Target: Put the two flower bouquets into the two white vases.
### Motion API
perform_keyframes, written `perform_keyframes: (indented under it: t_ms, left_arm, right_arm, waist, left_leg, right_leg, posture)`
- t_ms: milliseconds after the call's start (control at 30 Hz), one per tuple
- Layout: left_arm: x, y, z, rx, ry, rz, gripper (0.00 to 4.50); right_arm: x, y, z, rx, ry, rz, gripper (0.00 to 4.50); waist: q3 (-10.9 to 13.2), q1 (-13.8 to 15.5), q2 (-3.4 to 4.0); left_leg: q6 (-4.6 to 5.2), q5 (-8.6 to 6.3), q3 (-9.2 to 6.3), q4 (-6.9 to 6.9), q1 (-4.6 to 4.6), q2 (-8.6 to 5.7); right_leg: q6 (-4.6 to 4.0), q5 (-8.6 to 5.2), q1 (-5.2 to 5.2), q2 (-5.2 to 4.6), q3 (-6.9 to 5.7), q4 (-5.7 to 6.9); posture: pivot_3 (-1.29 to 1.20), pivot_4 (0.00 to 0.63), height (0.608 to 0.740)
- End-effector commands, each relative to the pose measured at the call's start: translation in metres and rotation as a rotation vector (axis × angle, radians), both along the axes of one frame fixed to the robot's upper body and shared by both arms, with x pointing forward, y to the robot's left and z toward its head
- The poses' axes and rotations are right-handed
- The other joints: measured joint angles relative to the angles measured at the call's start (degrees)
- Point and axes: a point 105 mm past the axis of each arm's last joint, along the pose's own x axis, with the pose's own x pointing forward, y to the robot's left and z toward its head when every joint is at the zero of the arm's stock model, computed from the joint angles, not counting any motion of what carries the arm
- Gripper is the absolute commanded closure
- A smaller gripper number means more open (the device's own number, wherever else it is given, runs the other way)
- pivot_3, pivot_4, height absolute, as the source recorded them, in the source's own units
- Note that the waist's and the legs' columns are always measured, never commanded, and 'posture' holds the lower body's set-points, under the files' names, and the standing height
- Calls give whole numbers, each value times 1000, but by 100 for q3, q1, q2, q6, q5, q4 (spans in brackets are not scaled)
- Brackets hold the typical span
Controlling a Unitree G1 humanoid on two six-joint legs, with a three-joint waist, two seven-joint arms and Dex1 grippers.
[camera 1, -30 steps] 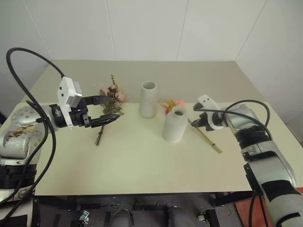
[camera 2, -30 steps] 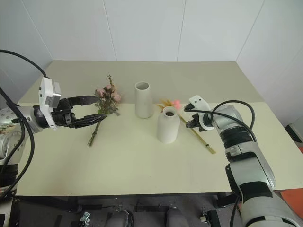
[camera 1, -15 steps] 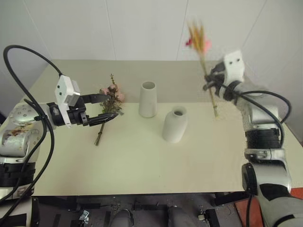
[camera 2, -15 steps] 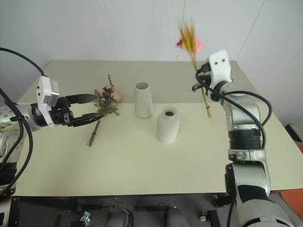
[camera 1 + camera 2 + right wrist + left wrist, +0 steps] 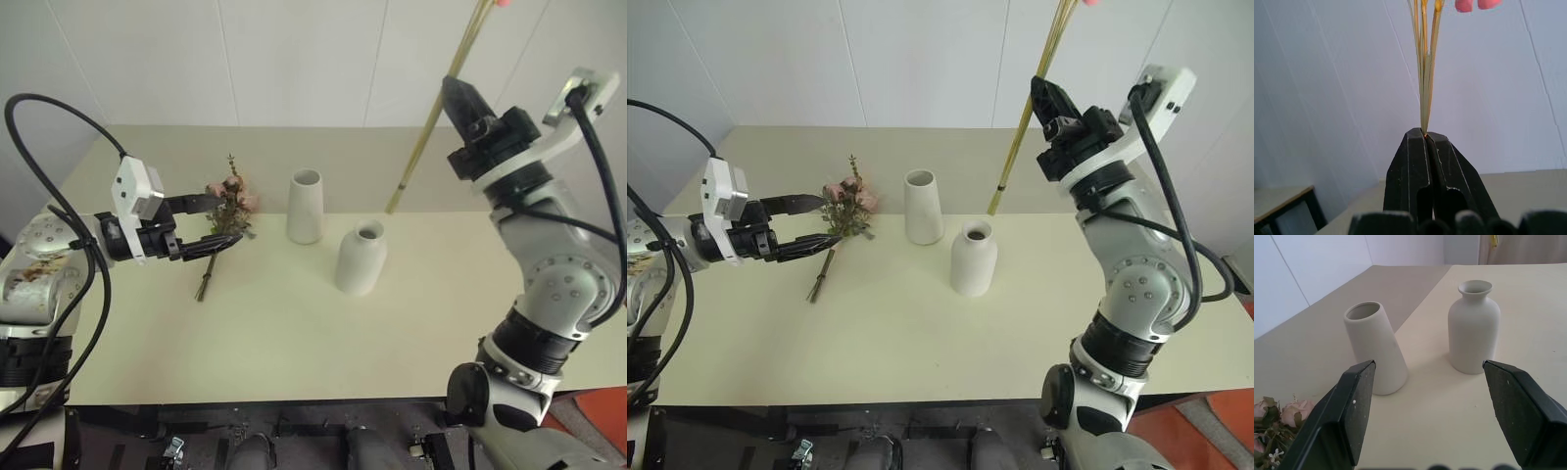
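Right pincer clenched on wheat-stalk bouquet mid-stem, stalks thin, light, likely brittle; stem ends hang below pincer, above bottle vase. Left pincer spread wide, rose bouquet below and to one side of fingers on worktop; grip bunched stems.

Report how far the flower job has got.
Done: nothing, both white vases stand empty. In hand: the right pincer is shut on the yellow stalk bunch, lifted above the table. Left: the pink rose bunch lies on the table by the open left pincer.
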Motion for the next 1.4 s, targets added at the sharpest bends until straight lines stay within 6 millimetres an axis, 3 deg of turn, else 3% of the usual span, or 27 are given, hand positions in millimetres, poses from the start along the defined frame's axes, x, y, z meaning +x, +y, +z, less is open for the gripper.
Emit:
perform_keyframes:
  t_ms: [33,367,567,1000,1133,1233,1400]
  left_arm:
    - [-1,-1,13,3,-59,-11,723]
    - [-4,1,12,12,-59,0,723]
    - [-7,2,12,13,-63,5,723]
    - [-7,3,15,3,-70,11,723]
    - [5,8,14,-18,-74,103,723]
    - [30,14,14,-69,-35,301,723]
    - [64,27,-9,-46,102,626,723]
  right_arm:
    - [-8,8,6,21,-70,22,4450]
    - [18,1,-7,2,-82,-28,4450]
    - [25,7,-25,-65,-80,-32,4450]
    - [9,24,-45,-144,-132,-31,4450]
    - [-2,26,-50,-179,-152,-29,3426]
    - [-13,27,-55,-216,-162,0,2378]
    - [-28,28,-72,-347,-127,35,625]
  waist:
    - [0,3,0]
    - [2,22,2]
    - [2,13,2]
    - [2,31,2]
    - [2,30,2]
    - [2,53,2]
    - [1,63,0]
  left_leg:
    - [0,0,1,0,-1,0]
    - [0,0,1,0,-3,-1]
    - [0,0,2,0,-2,-1]
    - [0,0,0,0,-4,-2]
    - [0,0,0,0,-3,-1]
    - [0,0,-1,1,-1,-1]
    - [0,0,-7,5,-2,-5]
  right_leg:
    - [0,0,-1,0,0,0]
    - [0,0,-1,-1,0,-3]
    - [0,0,-1,-1,1,-2]
    - [1,0,-1,-1,0,-5]
    - [0,0,-2,0,0,-3]
    - [1,0,2,0,0,-4]
    - [4,-1,8,-2,-5,-6]
  posture:
    - [0,150,740]
    - [0,150,740]
    - [0,150,740]
    - [0,150,740]
    - [0,150,740]
    - [0,150,740]
    - [0,150,740]
